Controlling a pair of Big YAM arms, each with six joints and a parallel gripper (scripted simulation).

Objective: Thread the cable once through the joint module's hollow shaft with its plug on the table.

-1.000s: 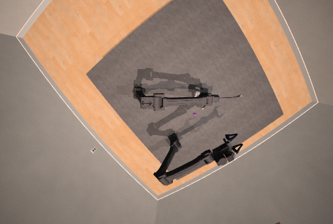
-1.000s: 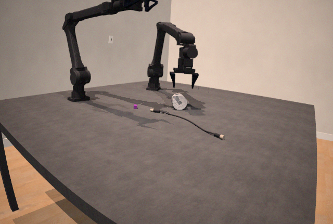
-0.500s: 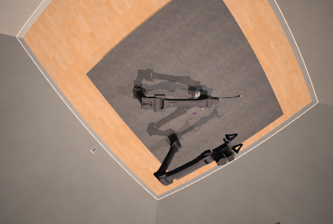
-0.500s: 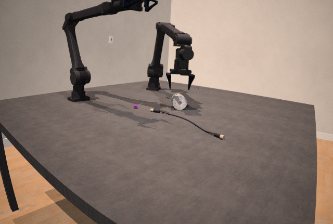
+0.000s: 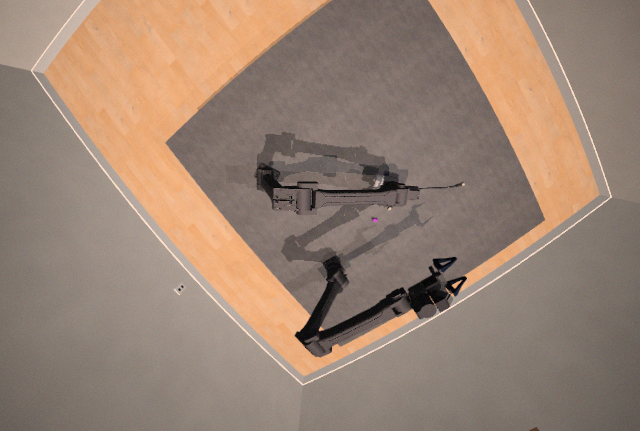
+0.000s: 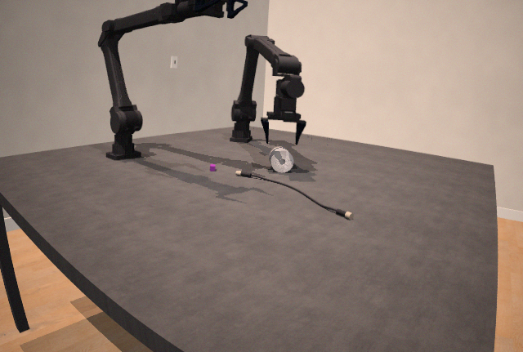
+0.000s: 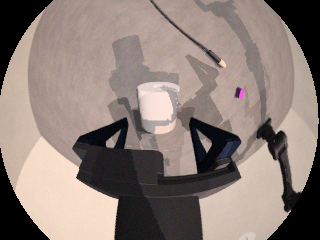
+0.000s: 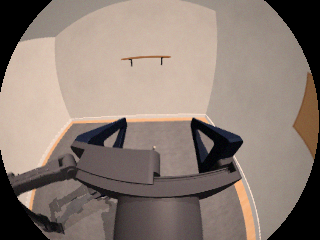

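The white joint module (image 5: 379,181) (image 6: 281,159) (image 7: 157,107) lies on its side on the table, its round end face with the shaft hole showing in the exterior view. My left gripper (image 6: 282,144) (image 7: 158,121) is open and points down above the module, which is not held. The black cable (image 5: 439,187) (image 6: 297,189) (image 7: 186,34) lies on the table beside the module, outside the shaft, with a light-tipped connector at each end. I cannot tell which is the plug. My right gripper (image 5: 460,268) (image 6: 233,1) (image 8: 158,121) is open and empty, raised high away from both.
A small purple cube (image 5: 375,219) (image 6: 212,167) (image 7: 240,93) lies on the table near one cable end, between the two arms. In the top view the left arm covers part of the module and one stretch of the cable.
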